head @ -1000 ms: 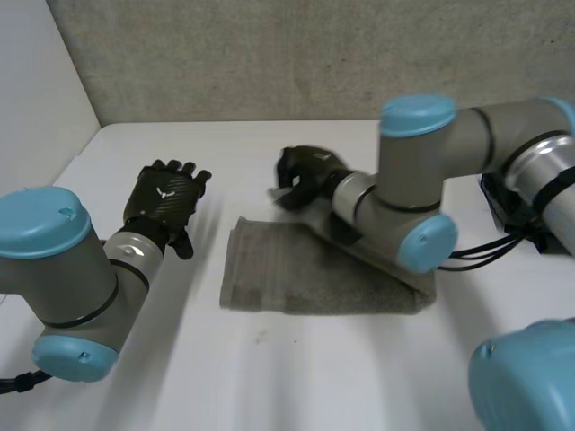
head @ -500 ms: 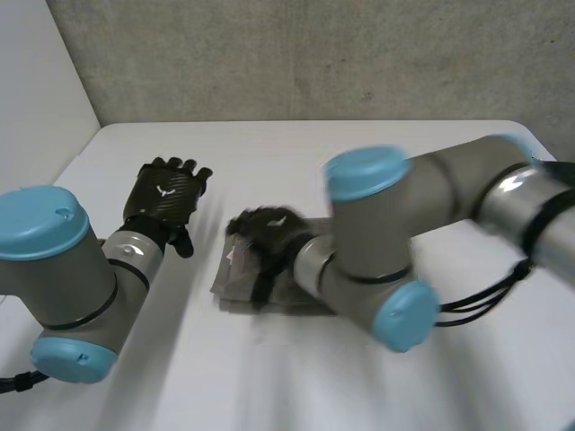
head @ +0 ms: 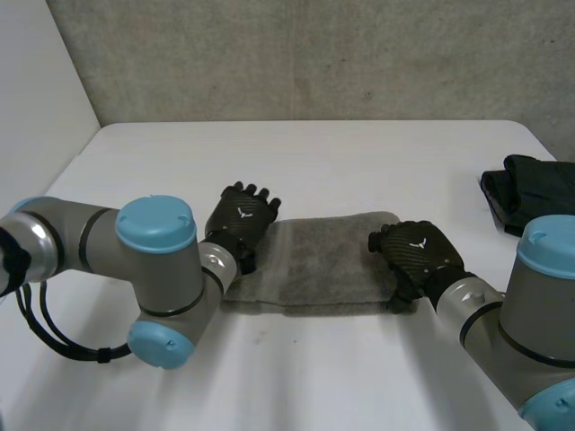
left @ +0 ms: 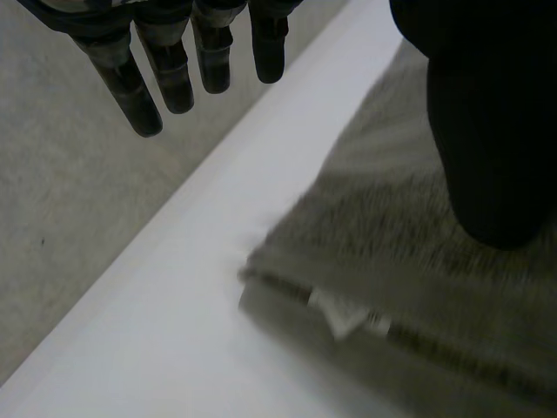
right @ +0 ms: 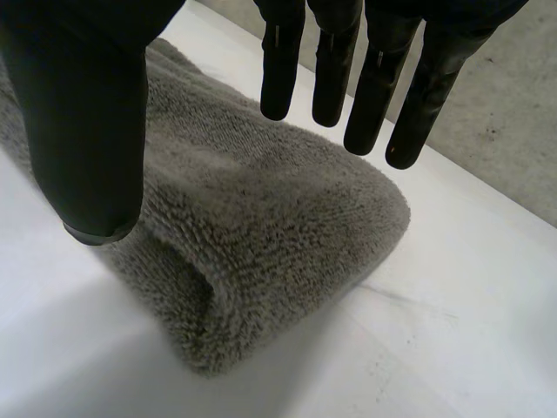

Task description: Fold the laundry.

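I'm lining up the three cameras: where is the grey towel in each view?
Head view: grey towel lies flat between the left hand and right hand, one at each end.
Left wrist view: towel corner beside the left hand's thumb.
Right wrist view: its folded end under the right hand's fingers.
Shared landmark: the concrete wall beyond the table.

Bright, diffuse light evenly covers the matte white table (head: 314, 153), and the folded grey terry towel (right: 261, 226) casts only a soft shadow.

Open table (head: 314, 153) behind towel (head: 314, 259), dark clothes (head: 530, 190) at right
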Robot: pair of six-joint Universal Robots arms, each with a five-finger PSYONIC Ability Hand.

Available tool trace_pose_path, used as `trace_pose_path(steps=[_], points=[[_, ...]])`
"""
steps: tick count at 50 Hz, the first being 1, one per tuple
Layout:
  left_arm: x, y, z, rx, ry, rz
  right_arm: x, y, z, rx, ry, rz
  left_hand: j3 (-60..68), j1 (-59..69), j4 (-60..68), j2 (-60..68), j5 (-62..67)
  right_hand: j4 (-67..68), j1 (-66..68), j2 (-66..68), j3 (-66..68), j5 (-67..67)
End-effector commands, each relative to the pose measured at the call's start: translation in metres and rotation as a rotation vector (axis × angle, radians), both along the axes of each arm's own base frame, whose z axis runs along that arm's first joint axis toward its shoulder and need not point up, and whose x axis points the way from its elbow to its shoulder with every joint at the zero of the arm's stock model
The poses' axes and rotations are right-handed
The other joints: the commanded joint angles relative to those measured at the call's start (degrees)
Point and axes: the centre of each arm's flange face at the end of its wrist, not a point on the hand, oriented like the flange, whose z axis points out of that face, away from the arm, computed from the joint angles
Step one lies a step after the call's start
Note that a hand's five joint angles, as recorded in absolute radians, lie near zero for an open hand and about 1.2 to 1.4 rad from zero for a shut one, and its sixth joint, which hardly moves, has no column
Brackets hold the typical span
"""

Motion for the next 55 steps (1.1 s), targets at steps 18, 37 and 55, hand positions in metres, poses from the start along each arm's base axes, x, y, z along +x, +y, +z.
trace_pose_path(steps=[18, 37, 55], points=[[0.016, -0.001, 0.036, -0.082, -0.047, 0.095, -0.04, -0.035, -0.033, -0.008, 0.122, -0.116, -2.1, -0.8, -1.7, -1.7, -2.8, 56.3, 59.5, 56.9, 56.0, 56.9], [0.039, 0.001, 0.075, -0.088, 0.091, 0.159, 0.063, 0.017, 0.048, -0.364, 0.179, 0.247, -2.1, -0.8, -1.7, -1.7, -2.8, 56.3, 59.5, 56.9, 56.0, 56.9], [0.041, -0.001, 0.082, -0.017, 0.244, 0.182, 0.11, 0.055, 0.025, -0.248, 0.049, 0.359, -2.1, -0.8, -1.7, -1.7, -2.8, -13.7, -10.5, -13.1, -14.0, -13.1]])
